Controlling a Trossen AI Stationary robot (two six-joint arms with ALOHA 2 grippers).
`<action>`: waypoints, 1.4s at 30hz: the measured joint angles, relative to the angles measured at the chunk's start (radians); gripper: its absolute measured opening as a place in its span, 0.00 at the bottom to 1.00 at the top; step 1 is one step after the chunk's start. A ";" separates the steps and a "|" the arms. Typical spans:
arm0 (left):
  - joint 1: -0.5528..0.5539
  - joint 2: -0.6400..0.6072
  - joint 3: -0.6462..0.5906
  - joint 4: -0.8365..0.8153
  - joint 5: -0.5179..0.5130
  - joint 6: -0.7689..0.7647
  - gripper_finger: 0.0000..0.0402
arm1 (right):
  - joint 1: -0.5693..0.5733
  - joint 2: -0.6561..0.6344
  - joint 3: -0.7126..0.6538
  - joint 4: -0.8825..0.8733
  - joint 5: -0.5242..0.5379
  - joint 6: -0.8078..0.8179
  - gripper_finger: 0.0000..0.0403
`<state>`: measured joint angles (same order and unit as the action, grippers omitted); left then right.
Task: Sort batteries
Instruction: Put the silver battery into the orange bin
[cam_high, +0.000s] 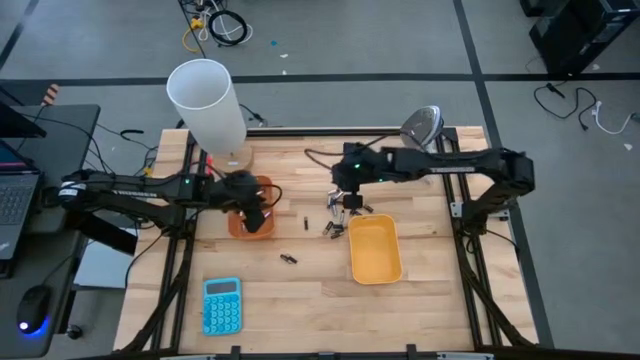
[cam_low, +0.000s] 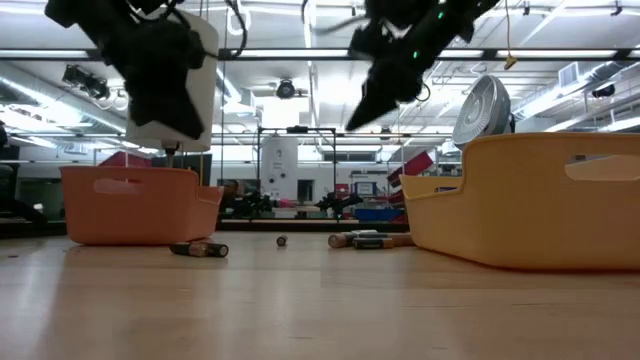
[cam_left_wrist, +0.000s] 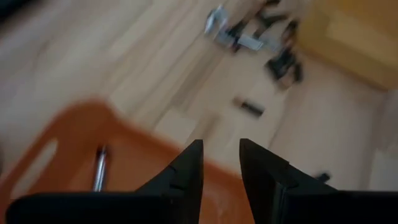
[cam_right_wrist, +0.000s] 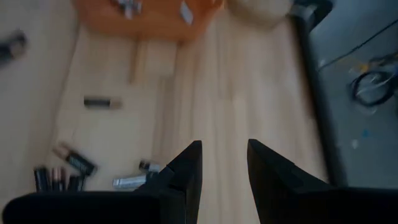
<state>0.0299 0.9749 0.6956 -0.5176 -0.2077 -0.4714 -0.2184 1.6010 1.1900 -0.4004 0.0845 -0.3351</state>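
Observation:
Several small batteries (cam_high: 335, 228) lie loose on the wooden table between the orange tray (cam_high: 236, 226) and the yellow tray (cam_high: 375, 250); two more batteries lie nearer the front. A silvery battery (cam_left_wrist: 98, 168) lies inside the orange tray (cam_left_wrist: 74, 149). My left gripper (cam_left_wrist: 221, 177) hangs open above that tray's rim, with nothing between its fingers. My right gripper (cam_right_wrist: 224, 171) hangs open over the table, slanting down, beside the loose cluster (cam_right_wrist: 62, 177), also with nothing between its fingers. In the low view both grippers are well clear of the table.
A tall white cylinder (cam_high: 207, 100) stands at the far edge behind the orange tray. A blue calculator (cam_high: 221, 305) lies near the front left. A small fan (cam_high: 420, 125) stands at the far right. Bare wood lies in front of the trays.

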 joint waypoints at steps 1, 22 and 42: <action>0.000 0.000 0.000 0.030 0.000 0.025 0.26 | 0.000 0.022 0.000 -0.014 0.000 0.000 0.28; 0.000 0.000 0.000 0.104 -0.045 0.176 0.26 | -0.032 0.224 0.000 -0.050 -0.051 0.206 0.29; 0.000 0.000 0.000 0.104 -0.057 0.206 0.26 | -0.031 0.310 0.001 -0.061 -0.055 0.217 0.30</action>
<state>0.0299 0.9745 0.6956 -0.4133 -0.2642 -0.2649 -0.2491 1.9108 1.1911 -0.4613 0.0293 -0.1181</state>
